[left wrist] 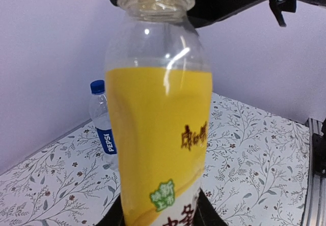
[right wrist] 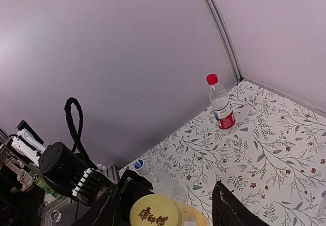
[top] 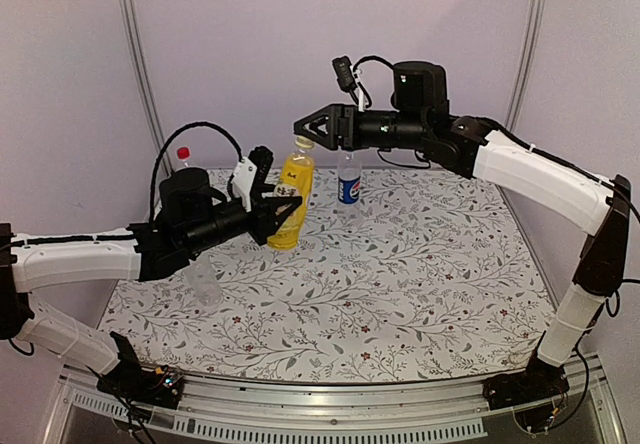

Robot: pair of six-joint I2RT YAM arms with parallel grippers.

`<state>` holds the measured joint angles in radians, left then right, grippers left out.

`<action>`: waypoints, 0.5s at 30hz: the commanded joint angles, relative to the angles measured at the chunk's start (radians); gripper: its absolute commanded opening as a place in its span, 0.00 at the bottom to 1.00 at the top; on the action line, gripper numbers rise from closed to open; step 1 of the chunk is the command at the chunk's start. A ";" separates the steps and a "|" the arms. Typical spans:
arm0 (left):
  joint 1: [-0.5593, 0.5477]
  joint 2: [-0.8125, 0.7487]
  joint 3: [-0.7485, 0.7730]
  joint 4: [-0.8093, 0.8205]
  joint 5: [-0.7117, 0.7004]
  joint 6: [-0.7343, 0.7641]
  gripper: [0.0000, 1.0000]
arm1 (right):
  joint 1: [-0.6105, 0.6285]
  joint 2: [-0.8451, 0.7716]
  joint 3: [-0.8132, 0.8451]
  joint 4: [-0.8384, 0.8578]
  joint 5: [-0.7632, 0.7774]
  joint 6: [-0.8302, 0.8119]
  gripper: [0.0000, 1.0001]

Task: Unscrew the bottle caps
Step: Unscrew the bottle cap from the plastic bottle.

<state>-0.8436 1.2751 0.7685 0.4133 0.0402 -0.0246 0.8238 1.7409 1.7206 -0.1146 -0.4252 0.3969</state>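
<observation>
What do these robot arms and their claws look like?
The left arm and right arm have white shells with black joints. The left gripper and right gripper are mostly black, two-fingered. A black cable loops over the left wrist.

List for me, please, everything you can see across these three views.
Yellow bottle: one, yellow liquid, pale yellow cap, centre-left of the table.
Pepsi bottle: one, clear, blue label and cap, standing toward the back.
Red-capped bottle: one, clear, red-white label, back left corner.
Plain bottle: one, clear, left side, partly under the left arm.
Table: one, white floral cover.
Left arm: white and black, jaws shut on the yellow bottle.
Right arm: white and black, jaws open either side of the yellow cap.
</observation>
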 commanded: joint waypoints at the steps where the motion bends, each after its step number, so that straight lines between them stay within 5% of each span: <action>1: -0.012 -0.022 0.028 -0.008 -0.018 0.018 0.29 | 0.006 0.011 0.030 0.003 -0.025 0.003 0.55; 6: -0.015 -0.022 0.027 -0.011 -0.027 0.020 0.29 | 0.008 0.003 0.015 0.016 -0.041 0.003 0.44; 15: -0.014 -0.018 0.028 -0.014 -0.036 0.022 0.29 | 0.009 0.000 0.007 0.015 -0.049 0.002 0.43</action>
<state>-0.8448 1.2743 0.7696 0.3973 0.0147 -0.0132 0.8249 1.7412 1.7248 -0.1120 -0.4557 0.4034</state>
